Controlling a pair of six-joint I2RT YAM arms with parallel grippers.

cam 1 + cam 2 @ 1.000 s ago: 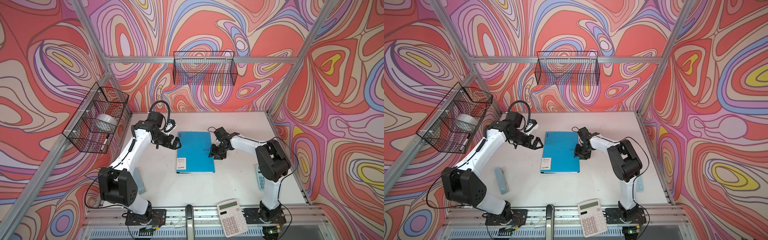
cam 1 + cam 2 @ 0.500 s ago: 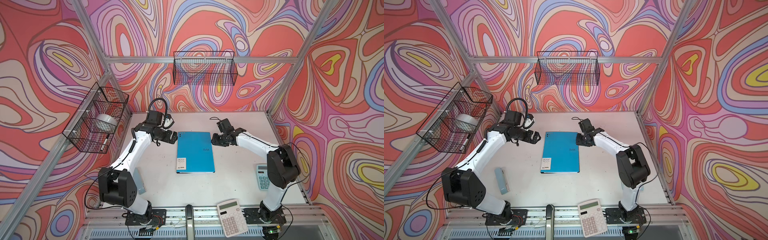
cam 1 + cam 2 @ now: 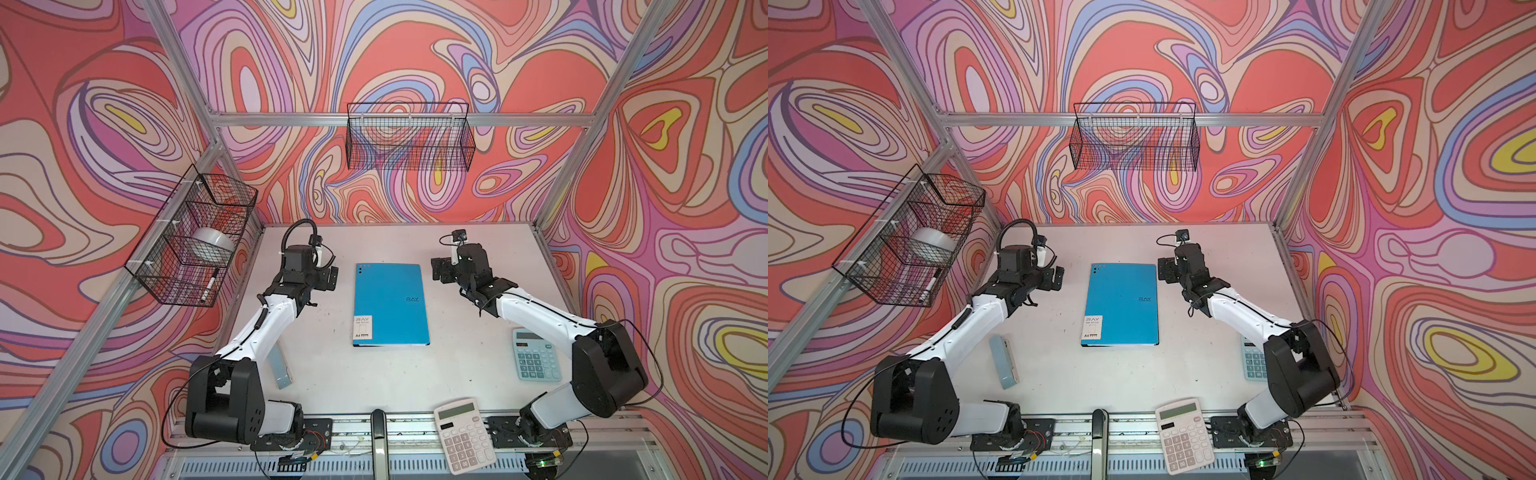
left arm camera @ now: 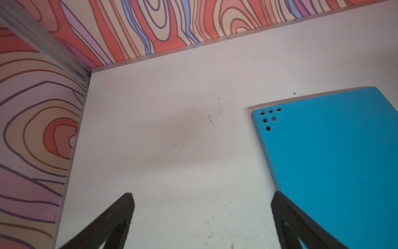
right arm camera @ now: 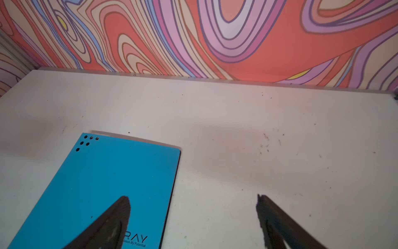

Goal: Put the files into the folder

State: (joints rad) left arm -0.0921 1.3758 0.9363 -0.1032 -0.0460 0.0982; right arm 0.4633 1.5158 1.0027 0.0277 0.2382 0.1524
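Table (image 3: 374, 382) | folder (image 3: 390, 303) flat between left fingers (image 4: 116, 217), right fingers (image 5: 112, 220) | both spread apart

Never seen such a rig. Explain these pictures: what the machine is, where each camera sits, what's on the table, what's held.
Two robot arms are bolted at the near edge of a table. Two pictures look down from overhead; two come from cameras on the arms' wrists. A closed blue folder lies flat mid-table; no loose papers show. A white calculator and a blue calculator sit near the right arm. The left fingers and right fingers hang open either side of the folder, holding nothing.
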